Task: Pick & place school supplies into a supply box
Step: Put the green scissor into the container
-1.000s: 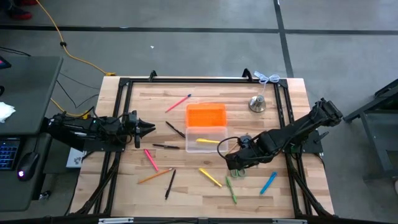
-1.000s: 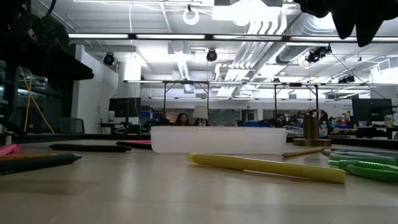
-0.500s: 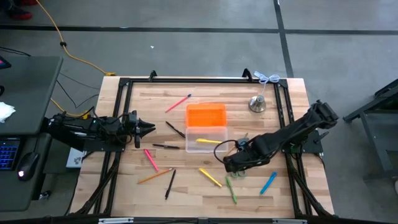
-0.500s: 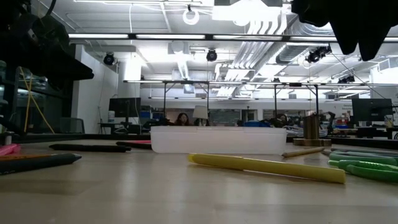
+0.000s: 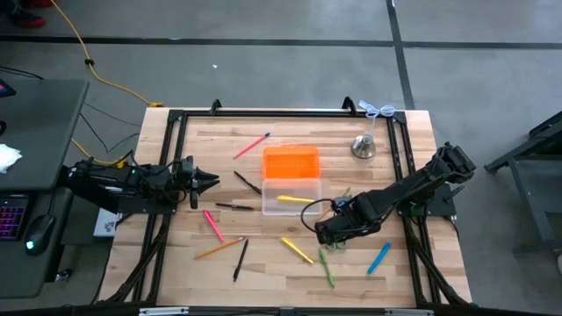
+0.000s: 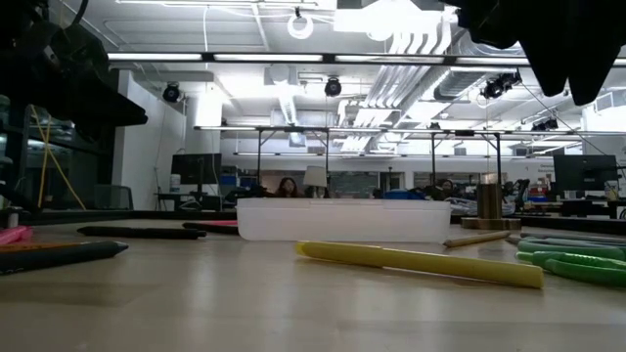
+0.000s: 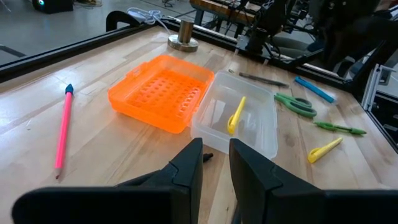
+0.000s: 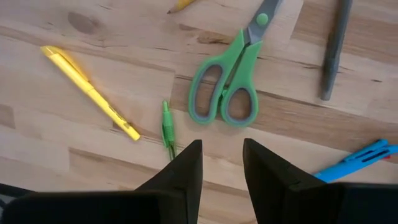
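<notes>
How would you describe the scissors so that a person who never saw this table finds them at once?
Start at the clear box with its orange lid, in the middle of the table. Go toward the near right corner, under the right end effector. The scissors lie flat there, between a yellow pen and a blue pen; only they have two green finger loops.

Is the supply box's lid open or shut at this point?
Open. The orange lid lies flipped back flat on the table beside the clear box, which holds one yellow pen.
</notes>
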### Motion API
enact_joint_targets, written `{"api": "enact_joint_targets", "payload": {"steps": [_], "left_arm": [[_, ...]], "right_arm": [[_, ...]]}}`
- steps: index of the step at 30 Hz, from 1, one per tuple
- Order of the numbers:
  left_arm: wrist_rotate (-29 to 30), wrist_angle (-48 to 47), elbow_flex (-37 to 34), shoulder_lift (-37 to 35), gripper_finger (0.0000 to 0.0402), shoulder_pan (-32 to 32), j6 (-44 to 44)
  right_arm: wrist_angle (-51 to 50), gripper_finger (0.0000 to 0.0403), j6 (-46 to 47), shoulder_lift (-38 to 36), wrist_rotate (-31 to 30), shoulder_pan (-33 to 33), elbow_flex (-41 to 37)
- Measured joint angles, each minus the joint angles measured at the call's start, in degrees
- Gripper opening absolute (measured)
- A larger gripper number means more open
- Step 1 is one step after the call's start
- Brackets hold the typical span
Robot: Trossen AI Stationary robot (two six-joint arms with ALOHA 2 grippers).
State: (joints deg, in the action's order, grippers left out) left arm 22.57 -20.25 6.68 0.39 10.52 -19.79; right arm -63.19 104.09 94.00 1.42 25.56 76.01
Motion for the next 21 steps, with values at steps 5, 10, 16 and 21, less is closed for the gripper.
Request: {"api": "enact_joint_targets", "payload": {"steps": [5,10,16,21], "left_arm": [[0.0,-0.02,0.0,-0.01,0.0111,0.0,0.0],[0.0,-0.02,0.0,0.01,0.0111,0.0,0.0],[0.01,-0.05,0.0,0.01,0.0111,0.0,0.0],[0.02,-0.05,0.0,0.01,0.0111,-0.01,0.0]], "right_arm": [[0.02,0.0094,0.01,0.04,-1.56,-0.02,0.01],[0.06,0.0094,0.76,0.04,-1.54,-0.02,0.0],[0.04,0.0094,0.95,0.04,-1.54,-0.02,0.0],[0.06,0.0094,1.61,0.13,-1.61,-0.02,0.01]]}}
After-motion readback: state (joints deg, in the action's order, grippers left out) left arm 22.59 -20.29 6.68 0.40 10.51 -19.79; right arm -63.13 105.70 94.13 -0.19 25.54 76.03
